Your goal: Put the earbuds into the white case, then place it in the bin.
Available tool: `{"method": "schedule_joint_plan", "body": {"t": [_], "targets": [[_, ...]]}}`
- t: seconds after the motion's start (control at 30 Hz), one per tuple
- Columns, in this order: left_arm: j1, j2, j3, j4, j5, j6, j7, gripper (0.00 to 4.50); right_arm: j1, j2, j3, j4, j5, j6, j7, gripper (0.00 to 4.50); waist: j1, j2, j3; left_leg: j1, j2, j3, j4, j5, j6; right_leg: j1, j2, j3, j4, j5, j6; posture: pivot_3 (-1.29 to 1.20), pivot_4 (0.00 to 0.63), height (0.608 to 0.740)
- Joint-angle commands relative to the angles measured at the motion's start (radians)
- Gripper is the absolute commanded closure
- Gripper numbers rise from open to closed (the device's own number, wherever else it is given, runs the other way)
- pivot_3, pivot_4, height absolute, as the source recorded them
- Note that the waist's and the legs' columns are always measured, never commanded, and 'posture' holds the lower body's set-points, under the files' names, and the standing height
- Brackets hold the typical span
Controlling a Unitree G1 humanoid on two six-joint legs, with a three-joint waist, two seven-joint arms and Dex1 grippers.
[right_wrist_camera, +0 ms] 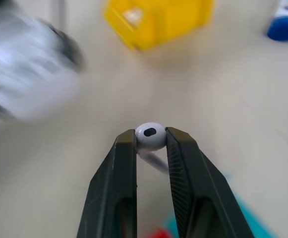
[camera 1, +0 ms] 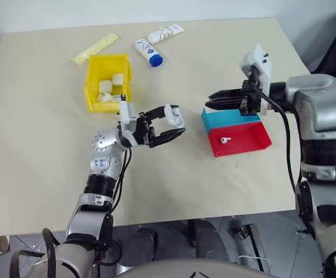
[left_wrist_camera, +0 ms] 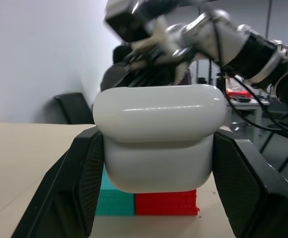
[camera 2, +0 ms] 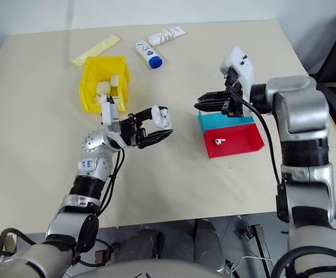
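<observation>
My left gripper (camera 1: pixel 177 123) is shut on the white case (left_wrist_camera: pixel 158 144), holding it by its sides above the table's middle, with the fingers (left_wrist_camera: pixel 69 183) pressed on both flanks. My right gripper (camera 1: pixel 210 102) points left toward the case, over the teal tray (camera 1: pixel 228 120), and is shut on one earbud (right_wrist_camera: pixel 150 136), whose stem hangs below the tips. A second earbud (camera 1: pixel 225 139) lies in the red tray (camera 1: pixel 254 142). The yellow bin (camera 1: pixel 91 87) stands behind the left gripper and holds several white items.
Two white tubes with blue print (camera 1: pixel 149 53) (camera 1: pixel 165 35) and a yellow packet (camera 1: pixel 95 48) lie at the far side of the beige table (camera 1: pixel 40 162). The red and teal trays sit joined at the right.
</observation>
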Motion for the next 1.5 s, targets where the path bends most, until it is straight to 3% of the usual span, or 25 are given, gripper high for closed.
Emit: {"method": "schedule_joint_plan", "body": {"t": [0.03, 0.27, 0.5, 1.1, 1.5], "targets": [[-0.062, -0.018, 0.001, 0.057, -0.009, 0.004, -0.038, 1.69, 0.061, 0.086, -0.152, -0.283, 0.186, 0.256, -0.126, 4.01, 0.002, 0.0, -0.001, -0.001, 0.0, 0.0, 0.0, 0.0, 0.0, -0.001, 0.0, 0.0, 0.0, 0.0, 0.0, 0.0, 0.15, 0.74], [-0.15, -0.041, 0.01, 0.17, -0.002, -0.011, -0.098, 1.69, 0.137, 0.306, -0.32, -0.53, 0.35, 0.539, -0.352, 4.01, 0.012, 0.0, -0.001, -0.004, -0.001, 0.0, 0.005, 0.0, 0.0, -0.002, -0.001, 0.0, 0.004, 0.001, -0.001, 0.0, 0.15, 0.74], [-0.196, -0.055, 0.021, 0.223, -0.002, -0.029, -0.134, 1.69, 0.167, 0.37, -0.355, -0.559, 0.4, 0.542, -0.488, 4.01, 0.01, -0.001, -0.002, -0.004, -0.002, -0.001, 0.006, 0.0, 0.0, -0.003, 0.0, -0.001, 0.005, 0.001, -0.002, 0.0, 0.15, 0.74], [-0.199, -0.071, 0.049, 0.187, -0.023, -0.01, -0.166, 1.69, 0.291, 0.321, -0.243, -0.476, 0.488, 0.336, -0.617, 4.01, 0.009, -0.001, -0.002, -0.003, -0.001, 0.0, 0.006, 0.0, 0.0, -0.003, 0.0, -0.001, 0.005, 0.001, -0.002, 0.0, 0.15, 0.74], [-0.203, -0.07, 0.075, 0.191, -0.025, -0.031, -0.16, 1.69, 0.392, 0.192, -0.193, -0.483, 0.53, 0.225, -0.667, 4.01, 0.009, -0.001, -0.002, -0.003, -0.001, 0.0, 0.006, 0.0, 0.0, -0.003, 0.0, -0.001, 0.005, 0.001, -0.002, 0.0, 0.15, 0.74]]}}
